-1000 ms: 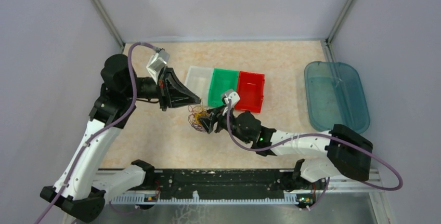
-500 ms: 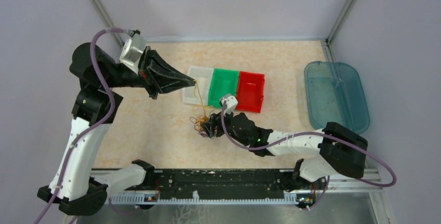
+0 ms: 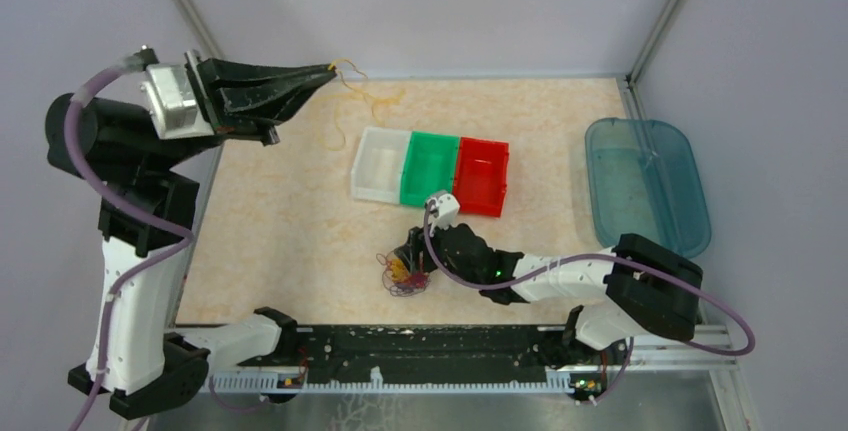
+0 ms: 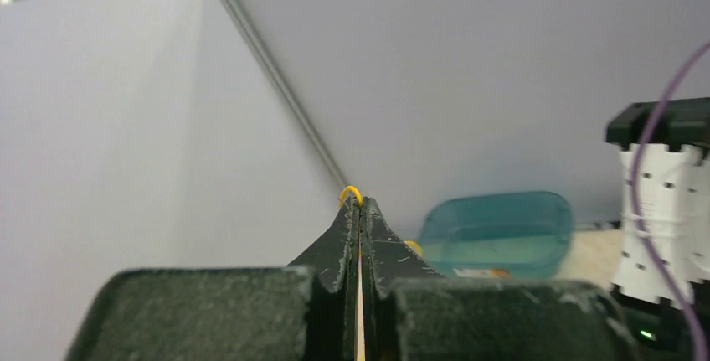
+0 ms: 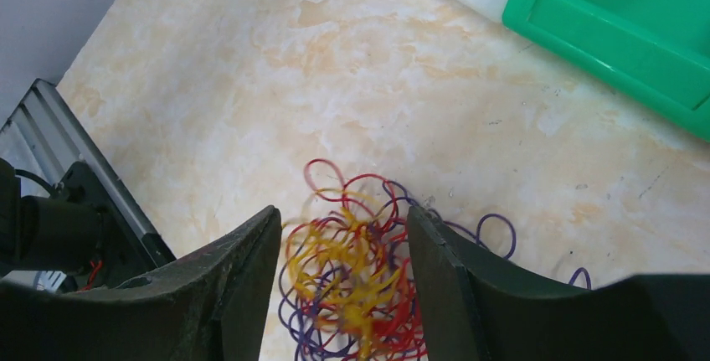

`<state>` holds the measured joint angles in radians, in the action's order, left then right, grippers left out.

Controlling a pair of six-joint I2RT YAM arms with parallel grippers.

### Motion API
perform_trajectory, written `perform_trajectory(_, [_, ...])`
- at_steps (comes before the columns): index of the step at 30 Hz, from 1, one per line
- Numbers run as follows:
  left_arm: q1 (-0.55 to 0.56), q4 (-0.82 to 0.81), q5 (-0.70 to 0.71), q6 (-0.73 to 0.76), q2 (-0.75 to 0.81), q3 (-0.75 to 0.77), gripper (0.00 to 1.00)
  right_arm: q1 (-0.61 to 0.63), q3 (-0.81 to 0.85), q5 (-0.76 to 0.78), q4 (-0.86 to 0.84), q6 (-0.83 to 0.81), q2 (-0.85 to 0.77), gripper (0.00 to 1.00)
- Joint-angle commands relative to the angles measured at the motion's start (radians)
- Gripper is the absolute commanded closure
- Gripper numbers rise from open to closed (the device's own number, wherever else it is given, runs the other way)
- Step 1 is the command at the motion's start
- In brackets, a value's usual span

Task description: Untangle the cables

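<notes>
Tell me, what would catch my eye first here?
The left claw, high at the far left corner, is pinched shut on a thin yellow-orange cable that dangles in the air. Near the front of the table, the right claw is open over a small tangle of red, yellow and purple cables. Behind it sits a row of white, green and red plastic bins.

Left hand [image 3: 330,69] higher, yellow cable [image 3: 372,101] now clear of tangle [image 3: 405,274].
</notes>
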<state>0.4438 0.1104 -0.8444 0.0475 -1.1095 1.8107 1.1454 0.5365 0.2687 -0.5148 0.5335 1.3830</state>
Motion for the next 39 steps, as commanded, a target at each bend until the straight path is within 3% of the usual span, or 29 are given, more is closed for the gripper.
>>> perform_trajectory(1, [0.008,-0.114,0.126,0.148,0.008,0.042,1.00,0.009,-0.003,0.004,-0.007,0.028,0.001,0.43])
perform_trajectory(4, [0.007,-0.166,0.189,0.204,0.011,0.047,1.00,0.009,-0.012,0.005,-0.005,0.035,-0.007,0.43])
perform_trajectory(8, [0.006,-0.112,0.191,0.246,0.009,0.045,1.00,0.009,-0.001,0.019,0.019,0.025,-0.048,0.42])
perform_trajectory(15, [0.008,-0.043,0.229,0.285,0.076,-0.189,1.00,-0.045,0.109,0.002,0.171,-0.035,-0.158,0.41])
perform_trajectory(24, [0.007,0.000,0.351,0.359,0.110,-0.513,1.00,-0.171,0.132,-0.051,0.296,-0.028,-0.286,0.39])
perform_trajectory(32, [0.005,-0.045,0.438,0.388,0.081,-0.697,1.00,-0.224,0.122,-0.023,0.361,-0.006,-0.334,0.36])
perform_trajectory(39, [-0.005,-0.061,0.501,0.405,-0.016,-0.754,1.00,-0.251,0.126,-0.014,0.439,-0.025,-0.418,0.35])
